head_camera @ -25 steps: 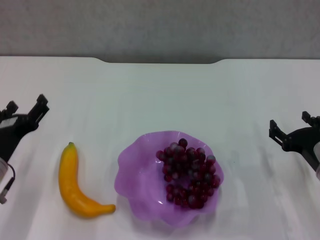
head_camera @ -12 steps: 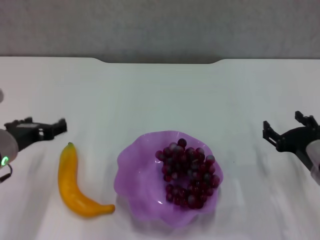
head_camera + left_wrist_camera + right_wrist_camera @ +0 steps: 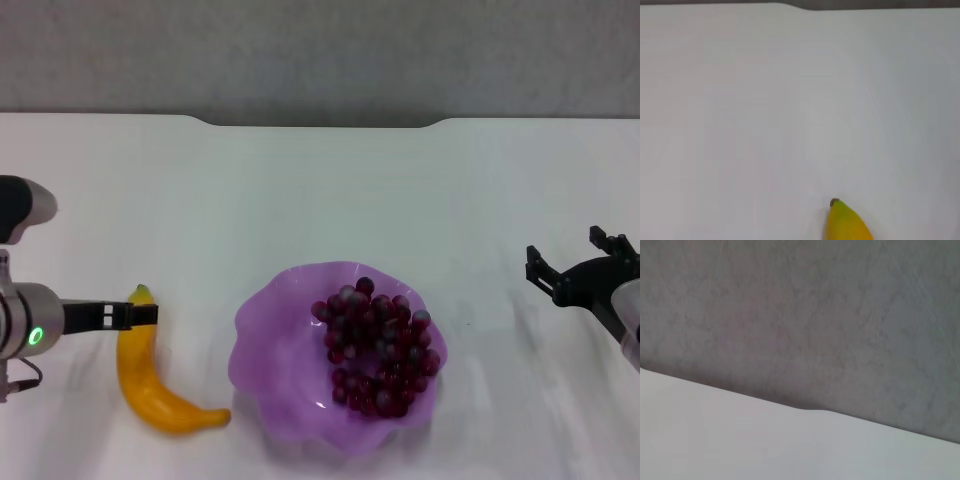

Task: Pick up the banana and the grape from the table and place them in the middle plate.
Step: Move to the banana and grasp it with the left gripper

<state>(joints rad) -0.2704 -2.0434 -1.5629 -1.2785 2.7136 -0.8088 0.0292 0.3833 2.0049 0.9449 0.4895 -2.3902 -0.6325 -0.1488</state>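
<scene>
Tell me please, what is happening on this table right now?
The grape bunch lies in the middle plate. The banana lies on the table, left of the plate. The left gripper is at the banana's green-tipped end, not yet holding it. The right gripper hangs open at the table's right side, holding nothing.

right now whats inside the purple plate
The grape bunch lies inside the middle plate, toward its right half. The left half shows bare. The plate floor under the bunch is covered. The banana lies outside on the table.
</scene>
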